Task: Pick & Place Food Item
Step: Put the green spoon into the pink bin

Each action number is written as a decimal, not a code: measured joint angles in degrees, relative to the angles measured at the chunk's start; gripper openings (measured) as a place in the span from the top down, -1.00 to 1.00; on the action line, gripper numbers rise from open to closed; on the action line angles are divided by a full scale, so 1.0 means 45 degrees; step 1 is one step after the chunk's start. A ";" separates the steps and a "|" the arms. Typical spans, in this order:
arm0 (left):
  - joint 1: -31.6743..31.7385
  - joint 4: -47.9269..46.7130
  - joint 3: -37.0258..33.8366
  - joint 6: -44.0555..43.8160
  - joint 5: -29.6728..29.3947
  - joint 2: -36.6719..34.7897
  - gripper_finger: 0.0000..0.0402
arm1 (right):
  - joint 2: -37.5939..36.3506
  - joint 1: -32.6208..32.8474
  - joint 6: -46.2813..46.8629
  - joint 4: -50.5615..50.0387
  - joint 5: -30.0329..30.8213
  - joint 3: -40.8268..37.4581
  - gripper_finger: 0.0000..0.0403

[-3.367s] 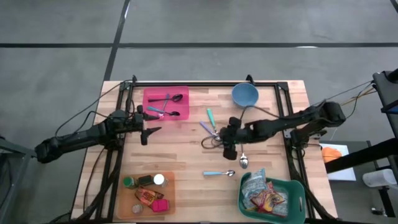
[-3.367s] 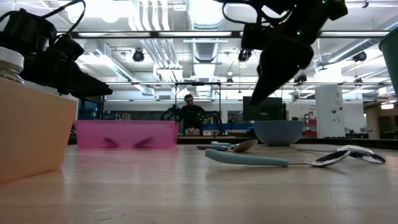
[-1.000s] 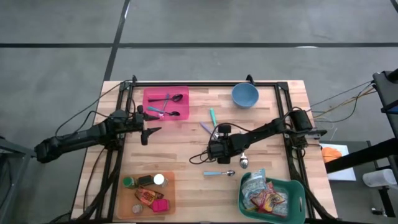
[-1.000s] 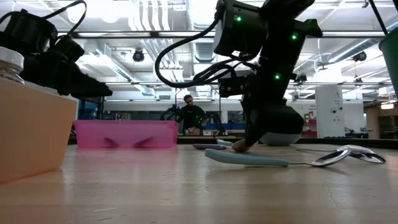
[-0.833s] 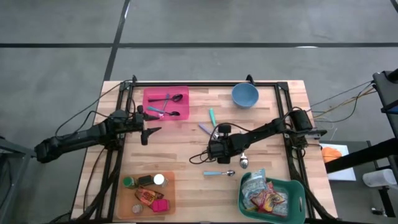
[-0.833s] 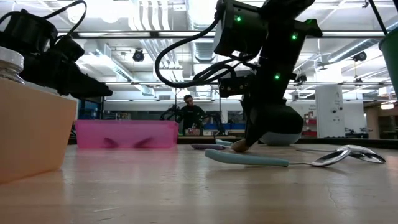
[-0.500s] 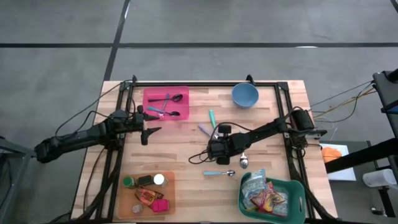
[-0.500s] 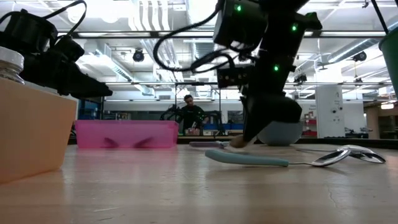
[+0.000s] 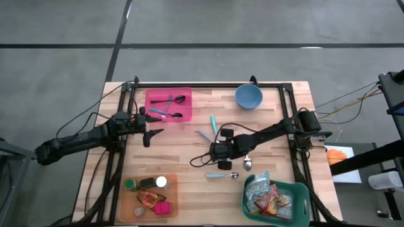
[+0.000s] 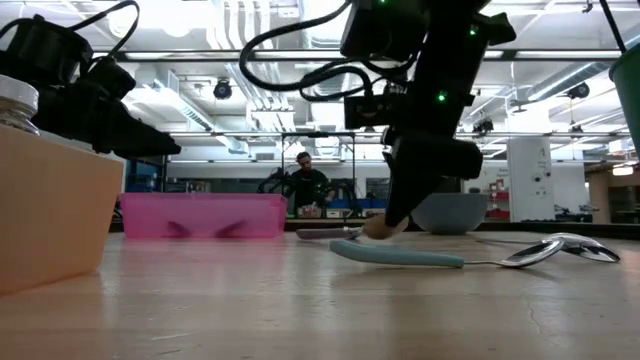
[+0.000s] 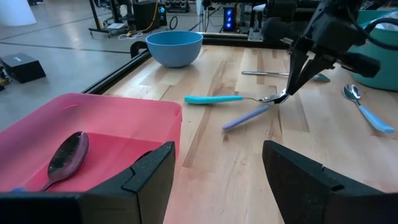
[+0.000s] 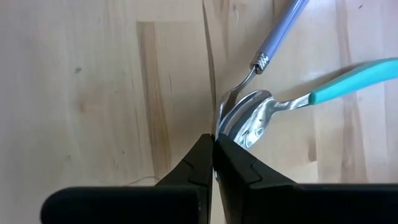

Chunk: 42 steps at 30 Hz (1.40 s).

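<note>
The right gripper (image 9: 213, 151) is at mid-table with its jaws closed on the bowls of two spoons, the lavender-handled spoon (image 12: 277, 34) and the teal-handled spoon (image 12: 348, 82). Bare wood lies open between it and the pink bin (image 9: 168, 104). The left gripper (image 9: 150, 129) hovers just beside that bin, jaws partly spread and empty. The pink bin holds spoons. The blue bowl (image 9: 249, 96) stands near the far edge. The green basket (image 9: 297, 192) holds snack packets (image 9: 270, 203). The orange tray (image 9: 169, 197) holds small food items.

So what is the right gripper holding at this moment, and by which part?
The right gripper is shut on the bowl ends of two spoons, the purple-handled spoon and the teal-handled spoon. The left gripper is open and holds nothing.
</note>
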 joint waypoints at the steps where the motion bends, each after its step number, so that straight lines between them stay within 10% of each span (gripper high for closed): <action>1: -0.0002 -0.0001 0.0000 0.0000 -0.0003 0.0002 -0.21 | 0.0066 0.0000 0.0083 0.0023 0.0000 0.0000 0.96; 28: 0.0001 0.0002 0.0000 0.0000 0.0000 0.0003 -0.21 | 0.0421 -0.0016 0.1047 0.0286 0.0074 -0.0010 0.95; 42: -0.0004 -0.0001 0.0000 0.0000 -0.0003 0.0003 -0.21 | 0.0445 0.0109 0.0612 0.0577 -0.0112 -0.0034 0.48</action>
